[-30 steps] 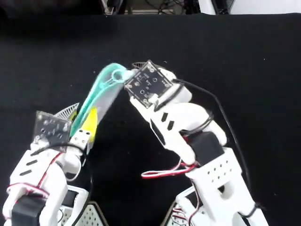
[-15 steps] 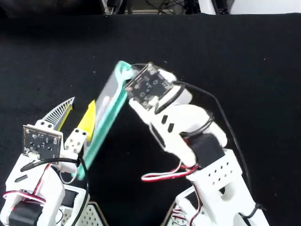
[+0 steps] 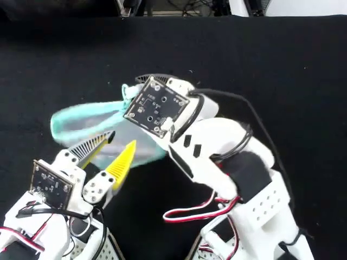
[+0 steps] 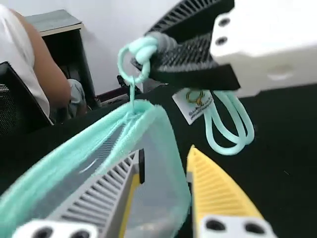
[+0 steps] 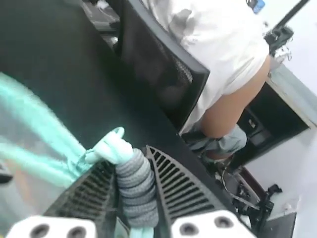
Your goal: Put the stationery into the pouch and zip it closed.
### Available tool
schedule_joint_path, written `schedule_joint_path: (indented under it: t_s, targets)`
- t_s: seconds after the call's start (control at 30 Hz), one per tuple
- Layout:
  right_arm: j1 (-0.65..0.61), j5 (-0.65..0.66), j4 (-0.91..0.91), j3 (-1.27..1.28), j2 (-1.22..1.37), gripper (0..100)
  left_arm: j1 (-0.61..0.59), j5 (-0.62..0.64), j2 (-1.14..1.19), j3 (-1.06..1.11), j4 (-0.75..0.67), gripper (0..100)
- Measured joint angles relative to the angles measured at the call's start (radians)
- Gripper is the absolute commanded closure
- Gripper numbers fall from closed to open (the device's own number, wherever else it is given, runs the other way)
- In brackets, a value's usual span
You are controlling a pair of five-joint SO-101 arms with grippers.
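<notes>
black table: plain dark cloth top. Nothing rests flat on it here, the pouch looks to be hanging between the two arms.

mint-green mesh pouch: sits roughly in the middle, between both grippers, with its mouth gaping. My guess is it's hanging from the right gripper alone. I honestly can't tell through the mesh whether the stationery is inside.

right gripper: clamped tight on the grey wrapped part of the cord strap at the pouch's far corner. It looks set up to hold the pouch up, so I'd say the zipping hasn't started, given how wide the mouth is.

left gripper: jaws spread, both fingers outside the pouch, with nothing between them. Probably just waiting beside the pouch for now.

grey ribbed wrap of the cord strap: wedged upright between the right fingers.

mint cord loop: ties the strap to the pouch's corner and is taut.

white tag: dangles below the right gripper, just along for the ride.
</notes>
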Motion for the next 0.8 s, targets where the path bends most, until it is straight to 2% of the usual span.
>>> schedule_joint_path:
  t_s: [0.1, 0.27, 0.47, 0.7, 0.8]
  targets:
    - [-0.011, 0.011, 0.081, -0.120, 0.048, 98.6, 0.000, 0.006, 0.000, 0.000, -0.002, 76]
    - [-0.061, 0.011, 0.212, -0.267, 0.101, 98.6, -0.044, 0.006, 0.000, 0.091, -0.097, 77]
    - [-0.068, 0.012, 0.267, -0.333, 0.115, 98.6, -0.112, 0.006, 0.002, 0.135, -0.160, 77]
    - [-0.068, 0.014, 0.267, -0.333, 0.118, 98.6, -0.129, 0.028, 0.002, 0.054, -0.103, 76]
    - [-0.069, 0.014, 0.267, -0.333, 0.118, 98.6, -0.081, 0.068, 0.000, -0.008, -0.058, 76]
